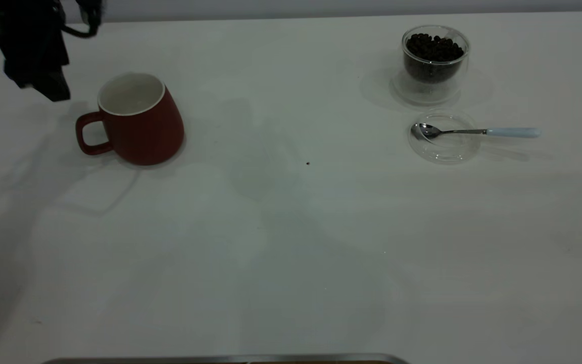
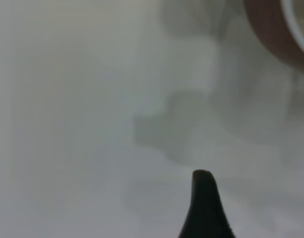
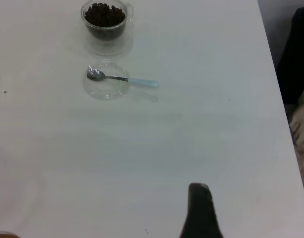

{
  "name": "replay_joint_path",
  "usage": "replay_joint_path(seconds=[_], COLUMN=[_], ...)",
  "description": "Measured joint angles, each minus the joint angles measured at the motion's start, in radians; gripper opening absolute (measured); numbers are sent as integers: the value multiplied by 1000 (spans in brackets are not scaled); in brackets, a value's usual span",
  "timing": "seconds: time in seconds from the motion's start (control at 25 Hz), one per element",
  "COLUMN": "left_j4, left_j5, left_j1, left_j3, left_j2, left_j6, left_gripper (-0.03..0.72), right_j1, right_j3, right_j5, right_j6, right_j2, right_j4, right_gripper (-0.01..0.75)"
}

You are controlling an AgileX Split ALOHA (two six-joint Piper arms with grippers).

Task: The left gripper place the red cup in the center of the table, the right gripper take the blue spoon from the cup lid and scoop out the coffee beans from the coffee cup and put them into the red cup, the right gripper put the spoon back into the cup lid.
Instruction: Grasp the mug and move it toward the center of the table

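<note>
We see the left gripper [image 1: 43, 83] by the red cup [image 1: 137, 121], prob. to grab it, but can't tell if it's open; it holds nothing.

The left gripper [image 1: 43, 86] hangs low at the far left.

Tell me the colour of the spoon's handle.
Pale blue; the blue spoon lies with its steel bowl in the cup lid. Clearest in the exterior view.
</note>
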Motion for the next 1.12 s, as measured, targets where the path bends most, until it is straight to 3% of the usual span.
replay_joint_path(seconds=[0.4, 0.6, 1.12], left_j4=[-1, -1, 2], left_j5=[60, 115, 114], left_j1=[0, 0, -55], left_j3=[-120, -122, -127], left_j2=[94, 120, 156], left_j6=[14, 113, 196], left_gripper=[595, 595, 595], right_j1=[0, 0, 0], right_j3=[0, 0, 0], right_j5=[0, 0, 0], right_j6=[0, 0, 0], right_j2=[0, 0, 0], right_j4=[0, 0, 0], right_gripper=[586, 586, 586])
